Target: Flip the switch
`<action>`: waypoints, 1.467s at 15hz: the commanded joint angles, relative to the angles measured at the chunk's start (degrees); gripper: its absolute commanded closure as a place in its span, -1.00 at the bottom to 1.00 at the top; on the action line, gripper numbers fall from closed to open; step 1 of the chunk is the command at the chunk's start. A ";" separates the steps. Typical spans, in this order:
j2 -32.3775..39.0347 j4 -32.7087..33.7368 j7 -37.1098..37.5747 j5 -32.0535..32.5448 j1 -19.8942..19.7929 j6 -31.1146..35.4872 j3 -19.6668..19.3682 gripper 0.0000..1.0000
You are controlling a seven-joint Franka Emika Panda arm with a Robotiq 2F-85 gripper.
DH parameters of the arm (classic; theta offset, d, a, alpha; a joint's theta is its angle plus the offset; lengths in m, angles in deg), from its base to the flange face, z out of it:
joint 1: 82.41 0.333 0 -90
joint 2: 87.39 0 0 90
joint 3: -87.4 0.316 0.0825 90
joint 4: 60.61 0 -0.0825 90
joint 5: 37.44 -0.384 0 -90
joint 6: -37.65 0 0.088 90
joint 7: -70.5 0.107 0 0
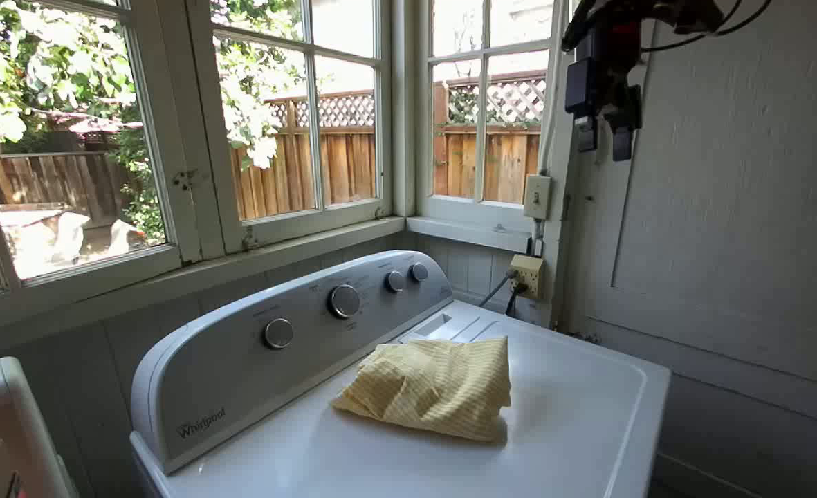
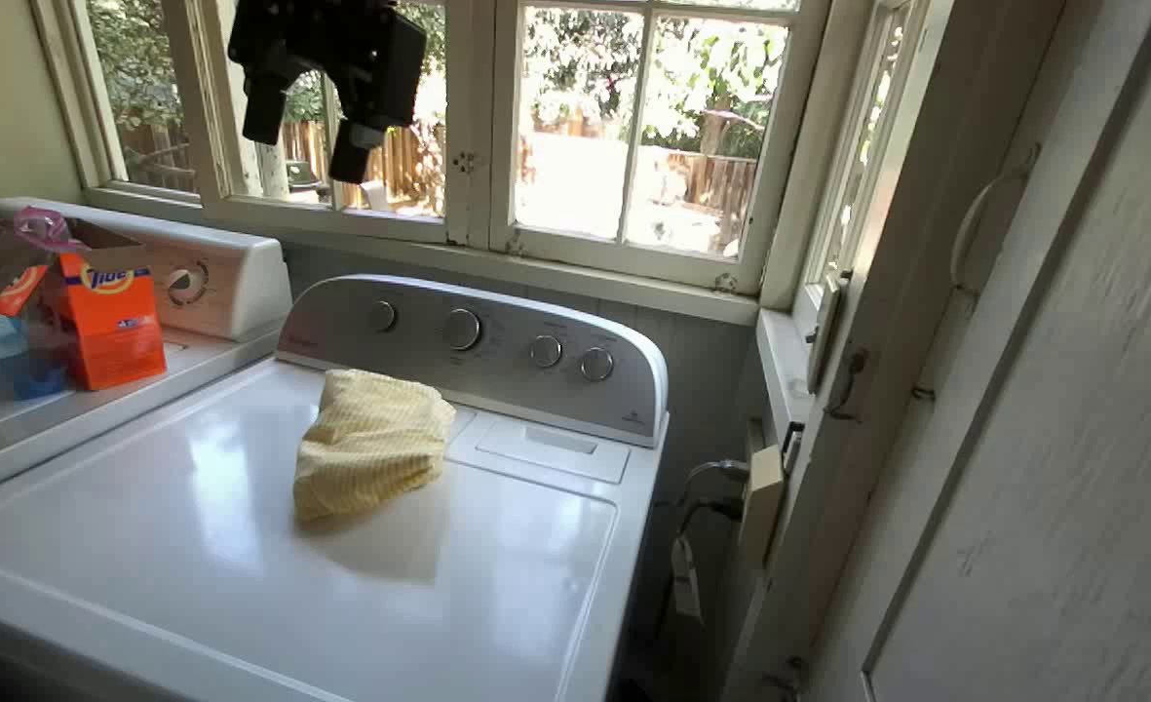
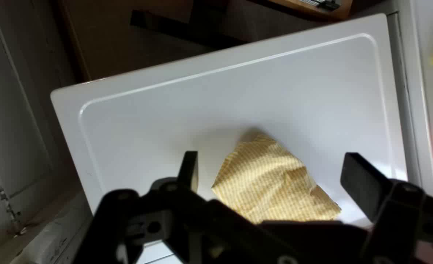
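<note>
Corner with paned windows; white washer below, crumpled yellow striped cloth on its top. Pose: tool hangs high over the washer, at the top edge in both exterior views, pointing down, slightly tilted. Fingers spread wide apart: released. Wrist view looks down on the cloth, seen between them. Switch: upright plate at the window's lower corner, above the wall outlet, well apart from the tool. Its on/off position: cannot tell.

A yellow cloth lies on the washer, an orange box on the neighbouring machine.
</note>
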State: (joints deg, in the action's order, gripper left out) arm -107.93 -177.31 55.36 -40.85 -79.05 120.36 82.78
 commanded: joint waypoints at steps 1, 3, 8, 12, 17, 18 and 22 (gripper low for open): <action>0.07 0.11 -0.19 -0.18 -0.77 -0.11 0.64 -1.00; 0.07 0.11 -0.19 -0.18 -0.77 -0.11 0.64 -1.00; -0.20 -0.42 0.00 -1.82 -1.13 1.42 -0.06 -1.00; -0.76 -5.03 3.34 -10.71 -3.88 7.61 -2.96 -1.00; 0.25 -12.27 4.63 -18.77 -7.35 17.43 -6.05 -1.00; 0.78 -13.75 4.96 -20.68 -7.85 19.21 -6.48 -1.00; 2.16 -18.24 3.72 -31.55 -8.27 24.15 -7.95 -1.00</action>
State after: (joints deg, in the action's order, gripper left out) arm -106.01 -191.81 59.23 -64.94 -87.06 140.50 75.52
